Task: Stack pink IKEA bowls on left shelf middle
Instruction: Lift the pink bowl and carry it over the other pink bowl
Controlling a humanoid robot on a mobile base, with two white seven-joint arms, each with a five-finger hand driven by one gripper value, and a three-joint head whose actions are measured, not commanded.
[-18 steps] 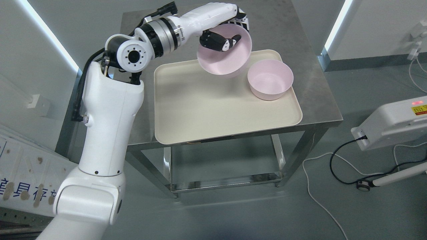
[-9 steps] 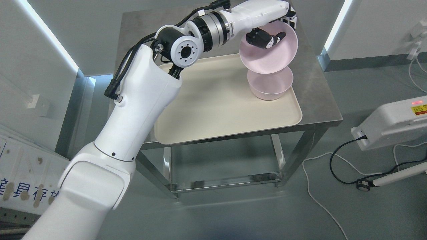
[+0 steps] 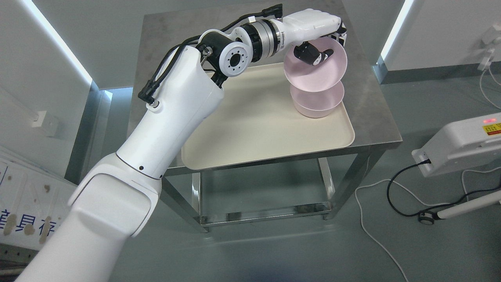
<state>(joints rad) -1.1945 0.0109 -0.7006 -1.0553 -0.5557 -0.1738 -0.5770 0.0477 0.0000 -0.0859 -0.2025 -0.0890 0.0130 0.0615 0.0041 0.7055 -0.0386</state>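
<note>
Two pink bowls, one cream tray, one steel table; left hand gripping the upper bowl.

Upper pink bowl: tilted, held at its far rim by the left hand, dark thumb inside the bowl, other fingers behind the rim; it sits directly over the lower pink bowl, contact between them not discernible. Lower bowl stands upright at the right far corner of the cream tray. Tray lies on a stainless steel table with an open frame beneath. Grey floor; one white device at right with a red light; black cable and white cable on the floor.
</note>
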